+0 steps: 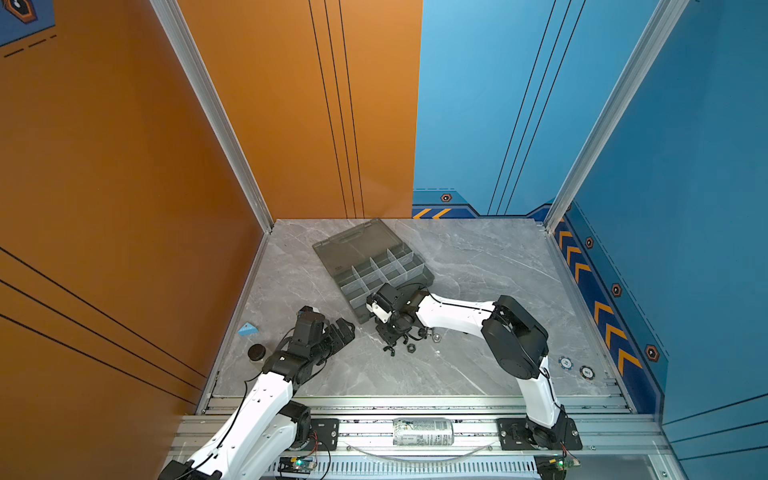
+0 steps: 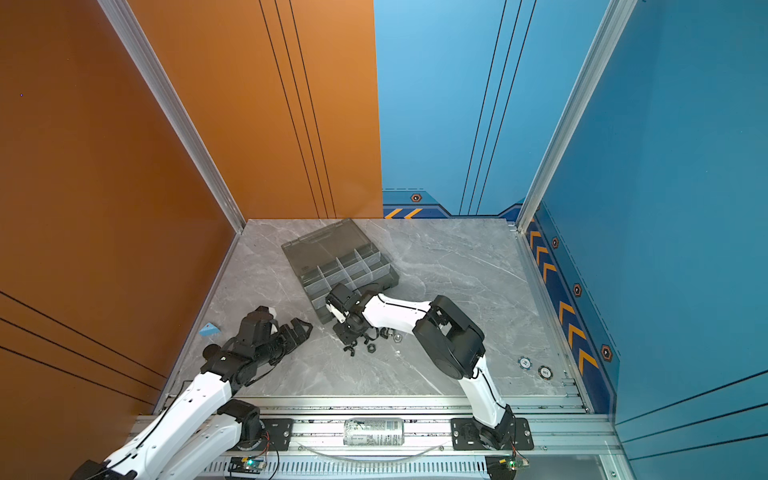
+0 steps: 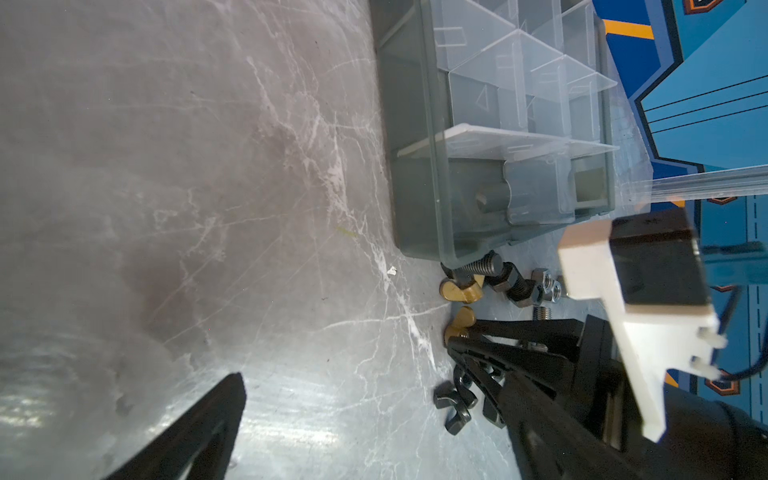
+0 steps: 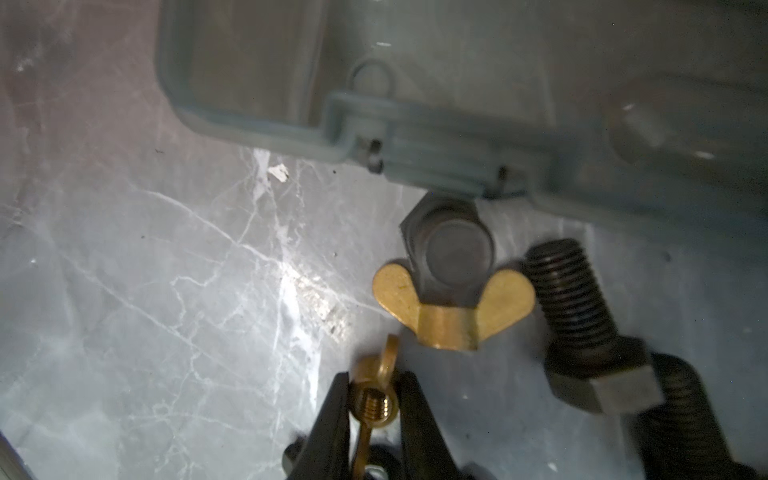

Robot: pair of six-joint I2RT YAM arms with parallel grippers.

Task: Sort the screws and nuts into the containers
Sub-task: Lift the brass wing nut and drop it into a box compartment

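The right gripper [image 4: 376,380] clamps a brass wing nut [image 4: 371,405] just beside the organizer box [image 4: 415,137]; the left gripper [image 1: 347,330] waits released near this box.

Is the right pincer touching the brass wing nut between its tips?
Touching. Right wrist view shows the right pincer pressing both sides of the brass wing nut.
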